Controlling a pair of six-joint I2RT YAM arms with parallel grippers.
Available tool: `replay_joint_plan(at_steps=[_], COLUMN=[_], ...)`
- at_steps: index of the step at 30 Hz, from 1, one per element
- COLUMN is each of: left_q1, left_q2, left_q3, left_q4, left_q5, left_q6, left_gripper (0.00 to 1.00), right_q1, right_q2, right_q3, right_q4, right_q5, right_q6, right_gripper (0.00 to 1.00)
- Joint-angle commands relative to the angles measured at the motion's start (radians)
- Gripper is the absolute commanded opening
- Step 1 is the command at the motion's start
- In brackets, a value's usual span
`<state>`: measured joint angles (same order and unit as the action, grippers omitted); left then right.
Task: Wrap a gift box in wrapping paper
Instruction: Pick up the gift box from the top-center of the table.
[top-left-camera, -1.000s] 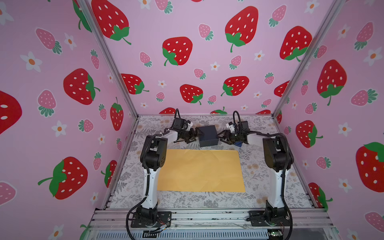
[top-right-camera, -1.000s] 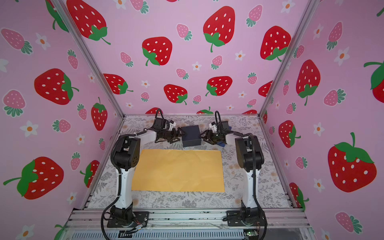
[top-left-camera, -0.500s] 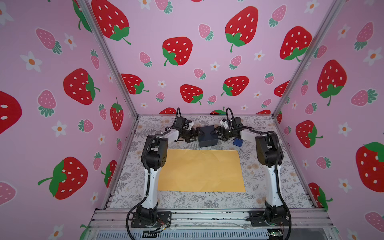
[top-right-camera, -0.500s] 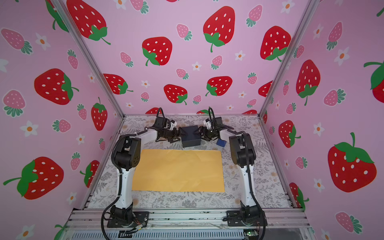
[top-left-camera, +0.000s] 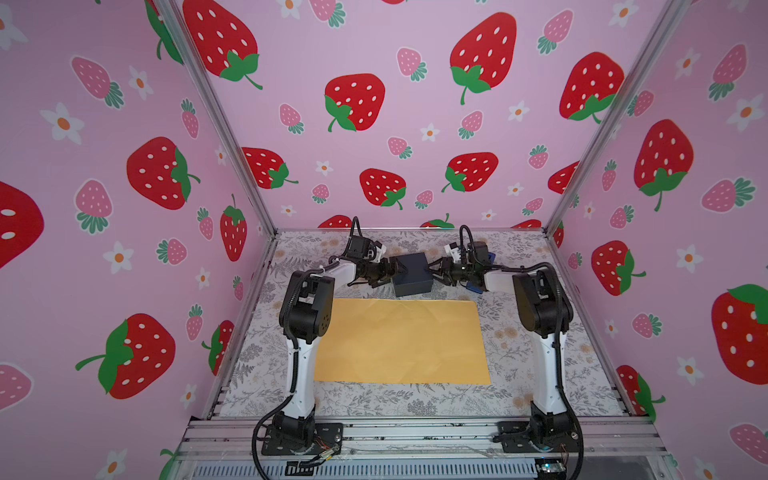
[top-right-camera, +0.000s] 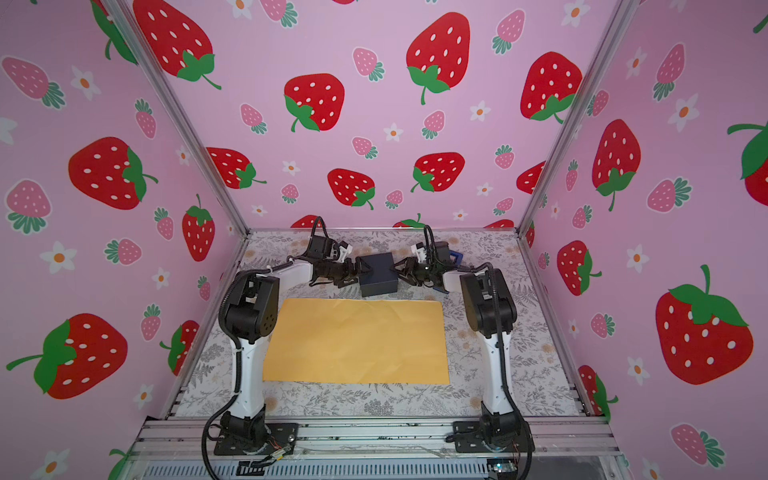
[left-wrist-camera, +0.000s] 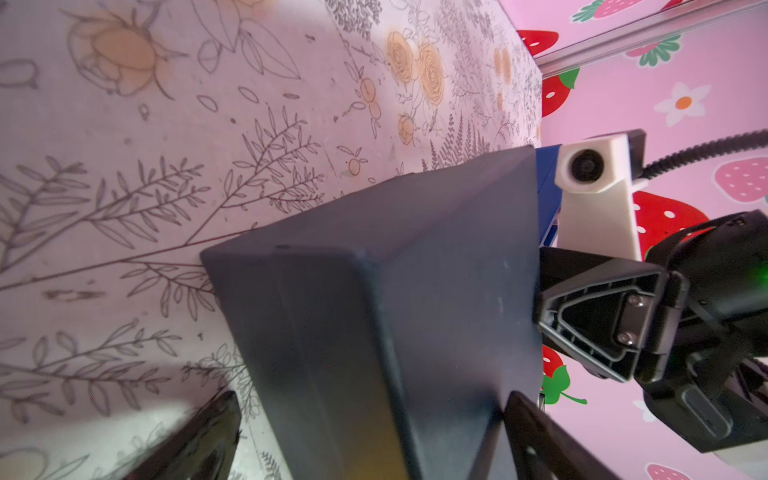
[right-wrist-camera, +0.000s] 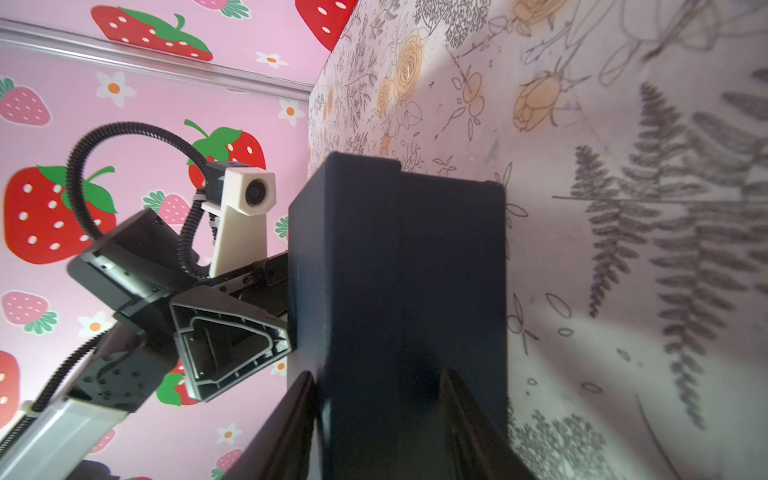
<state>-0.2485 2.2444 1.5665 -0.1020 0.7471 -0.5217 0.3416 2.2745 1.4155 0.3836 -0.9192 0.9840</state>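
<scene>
The gift box (top-left-camera: 411, 272) (top-right-camera: 376, 272), small and matte black, stands on the floral cover at the back, just beyond the yellow-orange wrapping paper (top-left-camera: 401, 340) (top-right-camera: 355, 340), which lies flat. My left gripper (top-left-camera: 388, 272) (left-wrist-camera: 370, 411) is open around the box's (left-wrist-camera: 374, 311) left end. One finger rests on its top face and the other stands clear beside it. My right gripper (top-left-camera: 432, 272) (right-wrist-camera: 376, 382) is half open and closing on the box's (right-wrist-camera: 395, 270) right end, with both fingers pressed against it.
A blue tape dispenser (top-left-camera: 490, 257) (top-right-camera: 455, 257) sits behind my right wrist near the back right. Pink strawberry walls close in the back and both sides. Both arm bases stand at the front rail, one on each side of the paper.
My right gripper's jaws have narrowed onto the box's right end after shifting about there. The left gripper stays wide and has barely moved.
</scene>
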Motion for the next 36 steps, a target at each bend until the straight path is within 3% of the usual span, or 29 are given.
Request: replay_joint_plan(at_steps=[1,7,15,21,27,32,36], left_q1=[0.009,0.015,0.017,0.005,-0.014,-0.016,-0.012], left_q2=[-0.016,-0.010,-0.002,0.038,0.053,0.047,0.010], left_q3=[-0.058,-0.108,-0.101,-0.114,-0.101,-0.110,-0.124], left_q4=[0.103,0.258,0.176,0.348,0.399,0.428,0.391], left_q5=[0.027,0.070,0.011,0.085,0.094,0.097,0.082], left_q6=[-0.086,-0.176,-0.160,-0.272,-0.301,-0.315,-0.276], left_gripper=[0.99,0.99,0.99,0.99,1.00,0.87,0.79], right_q1=[-0.011,-0.028,-0.044,-0.044,-0.047,-0.047,-0.048], right_q2=[0.015,0.025,0.029,0.033,0.036,0.029,-0.014], right_q3=[-0.036,-0.058,-0.073,-0.069,-0.069,-0.063,-0.033], right_q4=[-0.007,0.022,0.009,0.003,-0.006,-0.009,-0.080], right_q5=[0.043,0.039,0.052,0.048,0.046,0.048,0.067], right_q6=[0.061,0.092,0.088,0.082,0.076,0.073,0.011], right_gripper=[0.45,0.40,0.36,0.36,0.36,0.37,0.48])
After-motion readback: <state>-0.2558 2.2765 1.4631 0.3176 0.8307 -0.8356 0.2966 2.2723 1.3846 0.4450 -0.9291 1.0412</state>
